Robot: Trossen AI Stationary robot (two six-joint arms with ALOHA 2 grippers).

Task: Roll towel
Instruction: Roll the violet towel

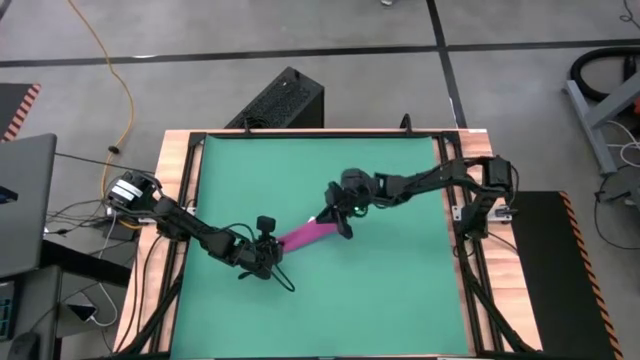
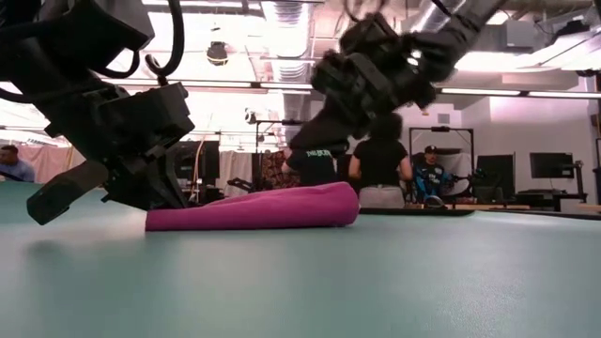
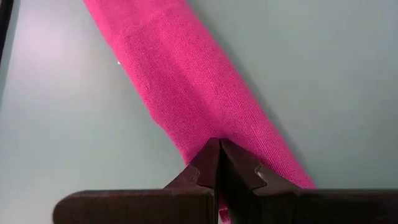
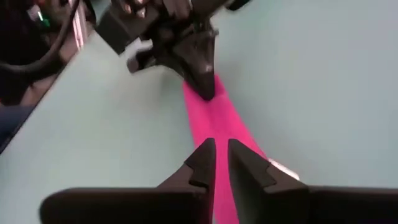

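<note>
Two dark arms reach in over the green mat [image 1: 400, 290] that covers the table [image 1: 172, 180], one from each side. People stand in the room beyond, seen in the low view.

Towel [image 1: 308, 234]: magenta, rolled into a long narrow tube, lying flat on the mat near its middle, slanting from near-left to far-right. Low view shows it as a low, rounded bundle [image 2: 254, 208] resting on the mat.

Left tool [image 1: 272, 258]: at the towel's near-left end, fingers pressed together, tips down against the cloth [image 3: 219, 144].

Right tool [image 1: 343, 222]: at the towel's far-right end, just above the cloth. Fingers narrowly apart, a thin gap between the tips [image 4: 221, 149]; cannot tell whether they pinch any fabric.
</note>
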